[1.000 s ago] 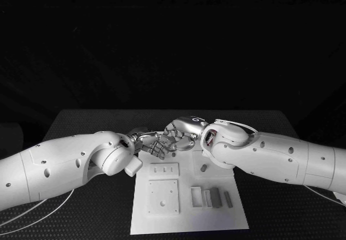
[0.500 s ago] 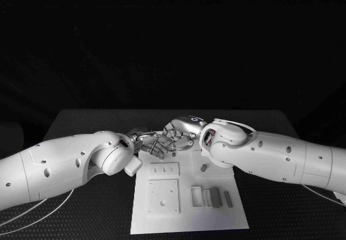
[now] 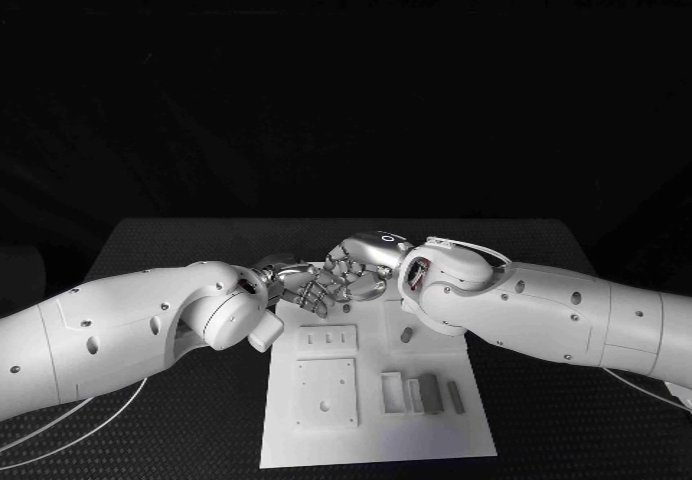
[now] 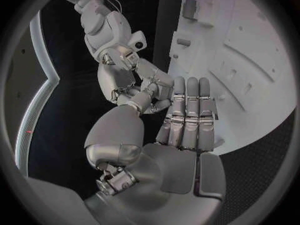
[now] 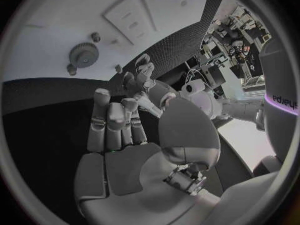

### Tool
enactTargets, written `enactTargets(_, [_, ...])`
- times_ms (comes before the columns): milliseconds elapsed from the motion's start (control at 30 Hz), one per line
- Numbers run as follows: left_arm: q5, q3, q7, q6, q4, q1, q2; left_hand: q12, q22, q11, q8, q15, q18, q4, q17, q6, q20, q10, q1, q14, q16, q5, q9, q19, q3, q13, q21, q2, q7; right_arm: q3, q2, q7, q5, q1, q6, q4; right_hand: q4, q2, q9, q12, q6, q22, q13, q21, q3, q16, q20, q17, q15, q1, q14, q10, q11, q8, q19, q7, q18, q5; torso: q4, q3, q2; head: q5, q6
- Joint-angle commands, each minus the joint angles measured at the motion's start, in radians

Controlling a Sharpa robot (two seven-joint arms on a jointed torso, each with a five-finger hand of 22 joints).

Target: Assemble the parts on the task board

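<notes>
- Our left hand [image 3: 296, 285] and right hand [image 3: 361, 262] meet fingertip to fingertip over the far end of the board [image 3: 378, 440], with their fingers close together in the head view.
- From the left wrist, the left hand [image 4: 178, 130] has its fingers straight and close together, its thumb bent toward the right hand [image 4: 134, 82]; we cannot tell whether anything is pinched between them.
- From the right wrist, the right hand [image 5: 119, 130] has its fingers partly curled beside the left hand [image 5: 147, 82]; again we cannot tell if it holds a part.
- If a part is passing between the hands, we judge it best for the receiver to grip firmly before the giver lets go, keeping low over the board.
- The head view shows grey bars [image 3: 430, 393] standing near the board's near right corner, plus a plate [image 3: 326, 394] to their left.
- The right wrist view alone shows a gear [image 5: 83, 54] on the board [image 5: 50, 30], hidden under the arms from the head; small pegs show in the head view too.
</notes>
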Motion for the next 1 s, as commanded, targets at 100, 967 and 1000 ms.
enactTargets(100, [-0.006, 0.003, 0.021, 0.025, 0.008, 0.002, 0.0, 0.006, 0.003, 0.0, 0.003, -0.002, -0.009, 0.003, 0.006, 0.052, -0.011, 0.007, 0.02, 0.005, 0.003, 0.003, 0.001, 0.0, 0.014, 0.004, 0.002, 0.017, -0.042, -0.001, -0.004, -0.005, -0.003, -0.003, 0.022, -0.011, 0.002, 0.009, -0.001, 0.004, 0.122, 0.018, 0.001, 0.005, 0.007, 0.006, 0.001, 0.002, -0.007, -0.004, 0.002, 0.007, -0.003, 0.003, 0.008, 0.026, 0.013, 0.0, 0.0004, -0.0004, 0.0, -0.002, 0.0])
enactTargets(967, [0.007, 0.003, -0.01, 0.025, 0.006, 0.002, -0.006, -0.014, 0.021, 0.015, -0.027, 0.005, -0.018, 0.011, 0.034, -0.001, -0.011, -0.019, -0.045, -0.005, -0.019, 0.003, -0.008, -0.017, -0.018, 0.023, -0.004, -0.058, -0.015, -0.001, -0.013, 0.0, 0.026, -0.005, 0.014, -0.007, 0.001, 0.01, 0.0, 0.005, 0.123, 0.018, 0.001, 0.005, 0.008, 0.006, 0.001, 0.003, -0.007, -0.004, 0.003, 0.008, -0.004, 0.003, 0.009, 0.026, 0.013, 0.0, -0.0004, 0.0001, 0.0, 0.001, -0.002])
enactTargets(1000, [0.009, 0.003, -0.01, 0.023, 0.006, 0.002, -0.006, -0.015, 0.022, 0.016, -0.029, 0.005, -0.018, 0.011, 0.035, -0.006, -0.011, -0.021, -0.054, -0.005, -0.02, 0.003, -0.009, -0.018, -0.029, 0.025, -0.005, -0.065, -0.013, -0.001, -0.013, 0.0, 0.026, -0.005, 0.013, -0.007, 0.001, 0.01, 0.0, 0.005, 0.123, 0.018, 0.001, 0.005, 0.008, 0.006, 0.001, 0.003, -0.007, -0.004, 0.003, 0.008, -0.004, 0.003, 0.009, 0.026, 0.013, 0.0, -0.0002, 0.0001, 0.0, 0.002, -0.002])
